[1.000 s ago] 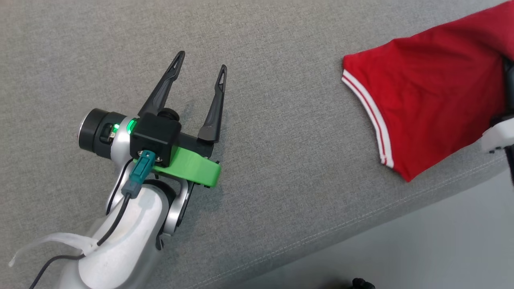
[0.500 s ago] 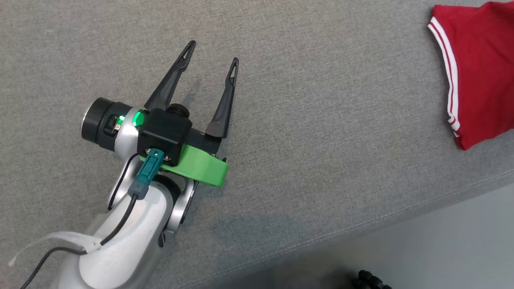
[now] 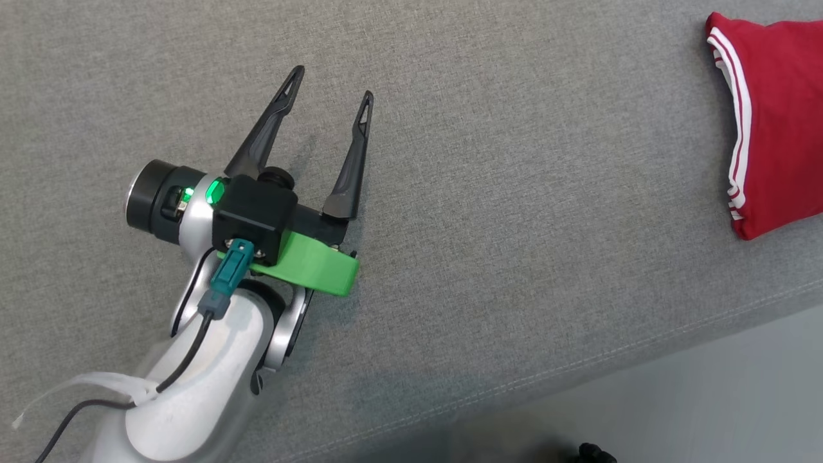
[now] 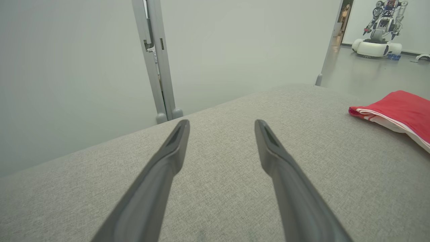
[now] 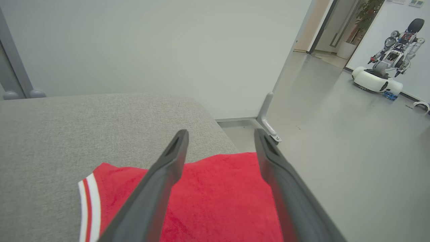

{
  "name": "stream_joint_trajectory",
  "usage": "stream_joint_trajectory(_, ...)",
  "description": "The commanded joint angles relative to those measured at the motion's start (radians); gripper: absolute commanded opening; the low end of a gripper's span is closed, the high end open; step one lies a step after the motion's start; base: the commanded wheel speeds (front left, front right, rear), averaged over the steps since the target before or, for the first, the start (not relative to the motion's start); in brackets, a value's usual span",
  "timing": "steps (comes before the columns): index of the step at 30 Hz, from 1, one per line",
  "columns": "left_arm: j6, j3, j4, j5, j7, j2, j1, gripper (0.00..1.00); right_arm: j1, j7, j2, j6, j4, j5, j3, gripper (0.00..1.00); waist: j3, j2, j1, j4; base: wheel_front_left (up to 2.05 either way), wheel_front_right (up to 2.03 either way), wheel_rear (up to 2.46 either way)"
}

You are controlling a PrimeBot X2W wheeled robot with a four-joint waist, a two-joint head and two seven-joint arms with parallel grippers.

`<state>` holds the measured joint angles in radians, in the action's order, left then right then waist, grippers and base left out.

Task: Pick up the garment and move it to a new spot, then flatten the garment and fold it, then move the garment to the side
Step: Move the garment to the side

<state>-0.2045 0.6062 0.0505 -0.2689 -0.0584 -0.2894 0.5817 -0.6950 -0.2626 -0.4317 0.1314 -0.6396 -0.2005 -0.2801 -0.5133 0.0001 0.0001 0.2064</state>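
Observation:
The garment is red with white stripes along a hem, folded, lying at the right end of the grey cushioned surface. It also shows at the right of the left wrist view as the garment. My left gripper stands open over bare grey fabric, far to the left of the garment, nothing between its fingers. In the right wrist view my right gripper is open just above the garment, which lies loose below the fingers near the surface's end.
The grey surface's front edge runs diagonally, with pale floor beyond it. A white wall and a grey door frame stand behind the surface. Another robot stands far off on the floor to the right.
The garment sits further right in the head camera's view. The garment, hanging from the right gripper before, now lies folded and released as that gripper opened.

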Motion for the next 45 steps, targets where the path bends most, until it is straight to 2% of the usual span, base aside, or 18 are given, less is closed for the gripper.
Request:
stream_joint_trajectory(1, -0.011, -0.011, -0.006, -0.013, -0.013, -0.004, -0.021, 1.00, 0.026, -0.003, 0.015, -0.002, 0.047, -0.017, 0.028, 1.00, 0.031, -0.0001, -0.0001, -0.009, 0.00, 0.00, 0.00)
stream_joint_trajectory(5, -0.022, -0.026, -0.010, -0.023, -0.032, -0.005, -0.037, 1.00, 0.060, -0.003, 0.040, -0.001, 0.133, -0.066, 0.097, 1.00, 0.065, -0.0001, -0.0001, -0.026, 0.00, 0.00, 0.00)
stream_joint_trajectory(9, -0.043, -0.052, -0.019, -0.043, -0.065, -0.007, -0.070, 1.00, 0.127, -0.003, 0.070, -0.002, 0.278, -0.107, 0.175, 1.00, 0.114, -0.0001, -0.0001, -0.060, 0.00, 0.00, 0.00)
stream_joint_trajectory(17, -0.084, -0.112, -0.031, -0.098, -0.139, -0.012, -0.169, 1.00, 0.295, -0.003, 0.130, -0.002, 0.497, -0.076, 0.261, 1.00, 0.212, -0.0001, -0.0001, -0.143, 0.00, 0.00, 0.00)
stream_joint_trajectory(22, -0.097, -0.143, -0.036, -0.132, -0.170, -0.022, -0.250, 1.00, 0.390, -0.003, 0.174, -0.002, 0.550, -0.058, 0.288, 1.00, 0.276, -0.0001, -0.0001, -0.188, 0.00, 0.00, 0.00)
stream_joint_trajectory(28, -0.106, -0.176, -0.043, -0.149, -0.193, -0.026, -0.332, 1.00, 0.509, -0.001, 0.231, -0.002, 0.590, -0.014, 0.261, 1.00, 0.343, -0.0001, -0.0001, -0.230, 0.00, 0.00, 0.00)
stream_joint_trajectory(38, -0.093, -0.203, -0.070, -0.167, -0.205, -0.032, -0.452, 1.00, 0.682, 0.040, 0.319, -0.001, 0.642, 0.048, 0.226, 1.00, 0.441, -0.0001, -0.0001, -0.234, 0.00, 0.00, 0.00)
stream_joint_trajectory(45, -0.082, -0.201, -0.095, -0.166, -0.207, -0.032, -0.489, 1.00, 0.748, 0.072, 0.329, -0.001, 0.665, 0.049, 0.226, 1.00, 0.483, -0.0001, -0.0001, -0.228, 0.00, 0.00, 0.00)
